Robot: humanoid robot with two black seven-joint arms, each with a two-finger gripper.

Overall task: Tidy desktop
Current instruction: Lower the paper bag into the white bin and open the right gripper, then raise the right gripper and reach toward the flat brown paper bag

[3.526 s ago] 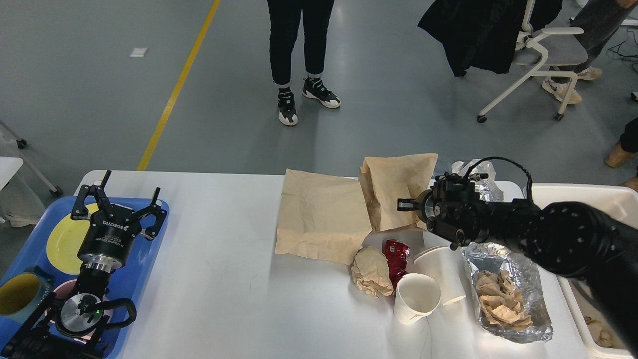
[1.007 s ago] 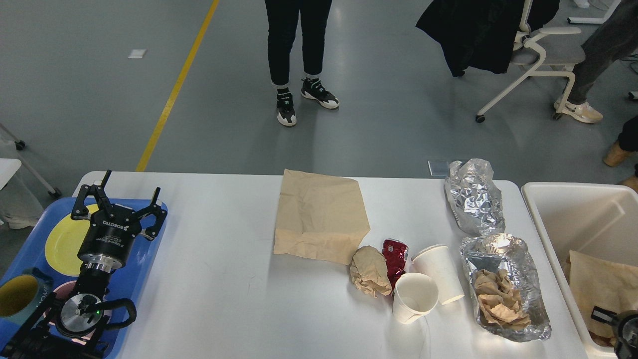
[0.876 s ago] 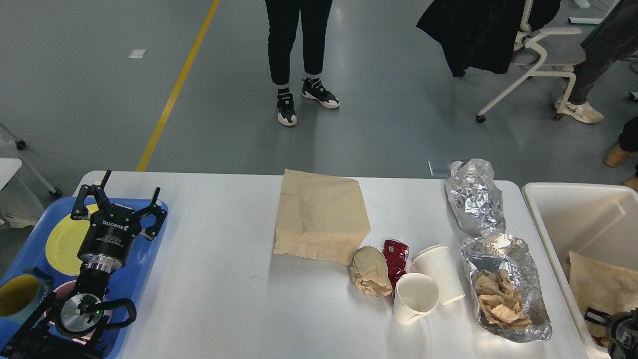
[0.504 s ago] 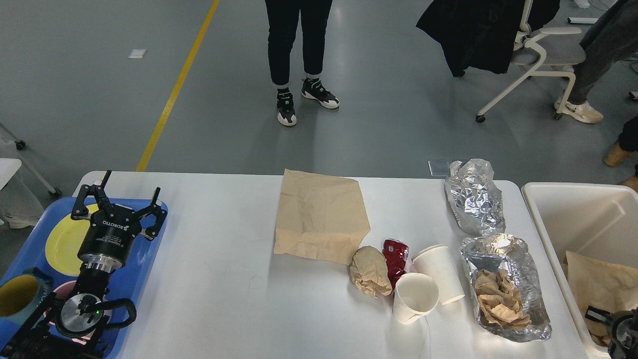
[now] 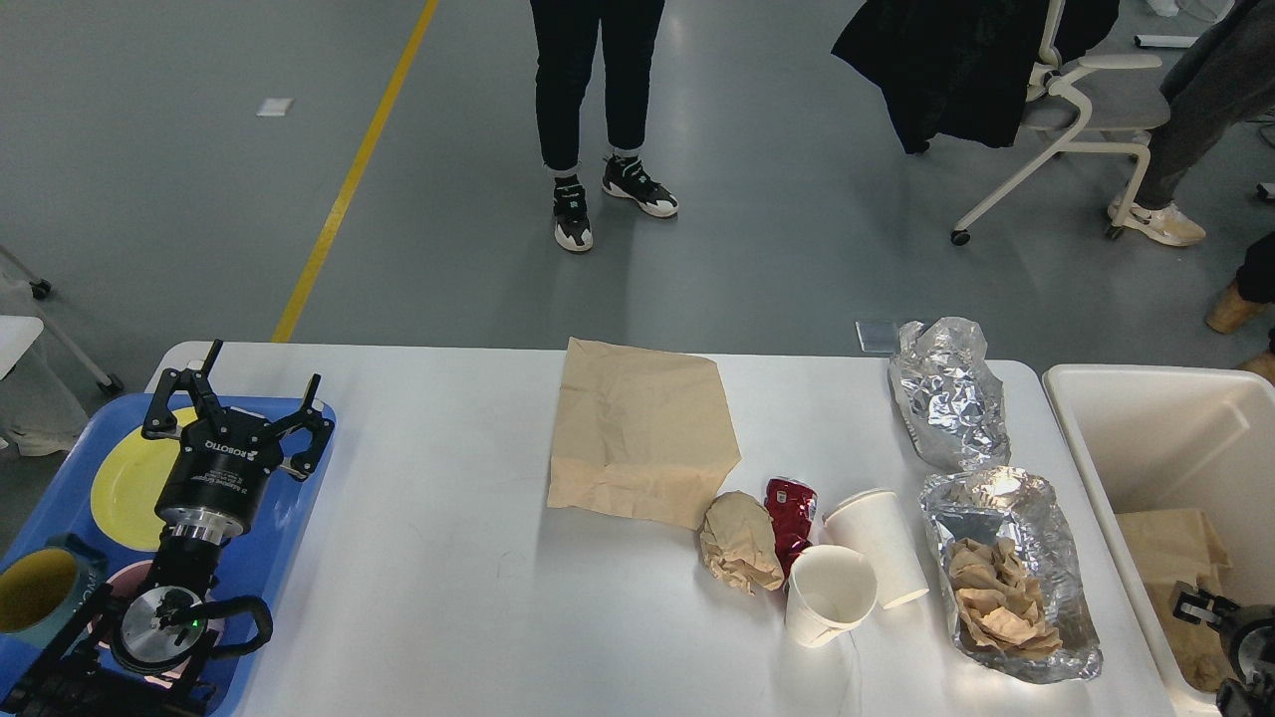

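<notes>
Only the head view is at hand. The desktop point(image 5: 448, 558) fills the lower middle, between a blue tray point(image 5: 289, 528) on the left and a cream bin point(image 5: 1146, 418) on the right. One brown bag point(image 5: 1170, 543) already lies in the bin, so some clearing looks done, but most of the litter is still on the desktop: a flat paper bag point(image 5: 642, 433) in the middle, and near its front corner a paper ball point(image 5: 739, 543) touching a red can point(image 5: 790, 516), with one white cup standing and one lying just beside them. Further right sit a foil wad point(image 5: 946, 393) and a foil tray point(image 5: 1016, 573) holding crumpled paper. By my judgement the job is early to midway, with about seven pieces left to move to the bin. The tray carries a yellow plate point(image 5: 125, 478) and a mug point(image 5: 40, 588), which look sorted. The left gripper point(image 5: 237, 398) hovers over the tray, fingers spread and holding nothing. The right gripper point(image 5: 1200, 605) shows only as a dark sliver at the bin's near corner, above the dropped bag; I cannot tell whether its fingers are apart or together.
</notes>
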